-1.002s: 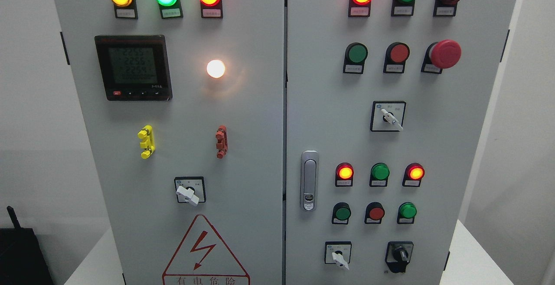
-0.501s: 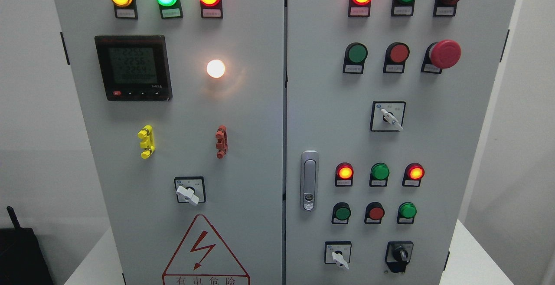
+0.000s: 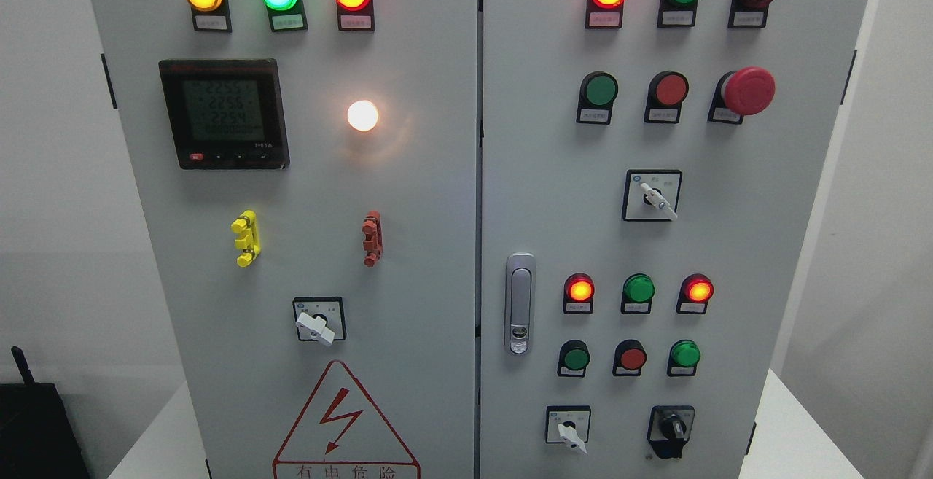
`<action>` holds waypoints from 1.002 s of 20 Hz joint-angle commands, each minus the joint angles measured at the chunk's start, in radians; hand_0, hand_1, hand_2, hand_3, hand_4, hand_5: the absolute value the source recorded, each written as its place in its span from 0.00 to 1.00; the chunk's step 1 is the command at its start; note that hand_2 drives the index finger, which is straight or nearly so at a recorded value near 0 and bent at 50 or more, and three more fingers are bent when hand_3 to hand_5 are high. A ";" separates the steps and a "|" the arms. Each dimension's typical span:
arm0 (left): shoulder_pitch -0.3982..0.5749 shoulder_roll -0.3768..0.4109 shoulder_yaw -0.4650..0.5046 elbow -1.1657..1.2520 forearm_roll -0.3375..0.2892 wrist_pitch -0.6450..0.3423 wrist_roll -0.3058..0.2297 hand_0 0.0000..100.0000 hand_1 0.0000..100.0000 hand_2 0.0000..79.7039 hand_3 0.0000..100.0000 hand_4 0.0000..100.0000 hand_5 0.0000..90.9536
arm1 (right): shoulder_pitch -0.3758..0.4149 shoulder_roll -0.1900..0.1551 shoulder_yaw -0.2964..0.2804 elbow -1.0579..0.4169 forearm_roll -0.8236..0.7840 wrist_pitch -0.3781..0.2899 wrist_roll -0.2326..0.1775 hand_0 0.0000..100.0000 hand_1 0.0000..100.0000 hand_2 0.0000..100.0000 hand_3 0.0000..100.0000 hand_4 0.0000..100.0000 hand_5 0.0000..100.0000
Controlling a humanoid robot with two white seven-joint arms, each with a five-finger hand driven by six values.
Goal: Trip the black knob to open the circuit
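a grey cabinet (image 3: 437, 173) with two doors fills the view. the black knob (image 3: 671, 429) sits at the lower right corner of the right door, its pointer standing about upright, with a small white switch (image 3: 568, 429) just to its left. neither of the robot's hands shows, so i cannot tell how the fingers are set. above the knob run two rows of three: red, green and red lamps (image 3: 638, 289), then green, red and green buttons (image 3: 630, 356). a silver handle (image 3: 520, 302) sits by the right door's left edge. higher up, a big red mushroom button (image 3: 747, 90) juts out near the right edge. on the left door (the busier one for light) a meter (image 3: 224, 113) glows at the upper left, a white lamp (image 3: 362, 115) burns beside it, and a red warning triangle (image 3: 345, 424) marks the bottom edge.
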 commanded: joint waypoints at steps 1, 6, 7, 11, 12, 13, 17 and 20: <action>-0.002 -0.002 0.001 0.000 0.002 -0.001 0.000 0.12 0.39 0.00 0.00 0.00 0.00 | 0.002 0.004 -0.004 -0.026 -0.003 -0.056 0.002 0.21 0.44 0.00 0.14 0.00 0.00; -0.004 -0.002 0.001 0.000 0.002 0.000 0.000 0.12 0.39 0.00 0.00 0.00 0.00 | 0.044 0.004 -0.016 -0.181 0.000 -0.063 -0.003 0.21 0.47 0.00 0.34 0.19 0.00; -0.004 -0.002 0.001 0.000 0.002 -0.001 0.000 0.12 0.39 0.00 0.00 0.00 0.00 | 0.056 0.004 -0.018 -0.218 0.000 -0.063 -0.001 0.21 0.48 0.00 0.37 0.22 0.00; -0.002 -0.002 0.001 0.000 0.002 -0.001 0.000 0.12 0.39 0.00 0.00 0.00 0.00 | 0.084 0.004 -0.016 -0.322 0.002 -0.074 -0.014 0.24 0.50 0.00 0.50 0.33 0.01; -0.004 -0.002 0.001 0.000 0.002 -0.001 0.000 0.12 0.39 0.00 0.00 0.00 0.00 | 0.084 0.004 -0.015 -0.330 0.002 -0.086 -0.027 0.25 0.51 0.00 0.52 0.35 0.01; -0.002 -0.002 0.001 0.000 0.002 -0.001 0.000 0.12 0.39 0.00 0.00 0.00 0.00 | 0.082 0.002 -0.013 -0.338 0.003 -0.100 -0.033 0.26 0.52 0.00 0.54 0.36 0.03; -0.002 -0.002 0.001 0.000 0.002 0.000 0.000 0.12 0.39 0.00 0.00 0.00 0.00 | 0.084 0.004 -0.016 -0.384 0.005 -0.137 -0.038 0.30 0.56 0.00 0.61 0.41 0.16; -0.004 -0.002 0.001 0.000 0.002 0.000 0.000 0.12 0.39 0.00 0.00 0.00 0.00 | 0.084 0.002 -0.016 -0.413 0.005 -0.198 -0.050 0.30 0.60 0.00 0.63 0.52 0.32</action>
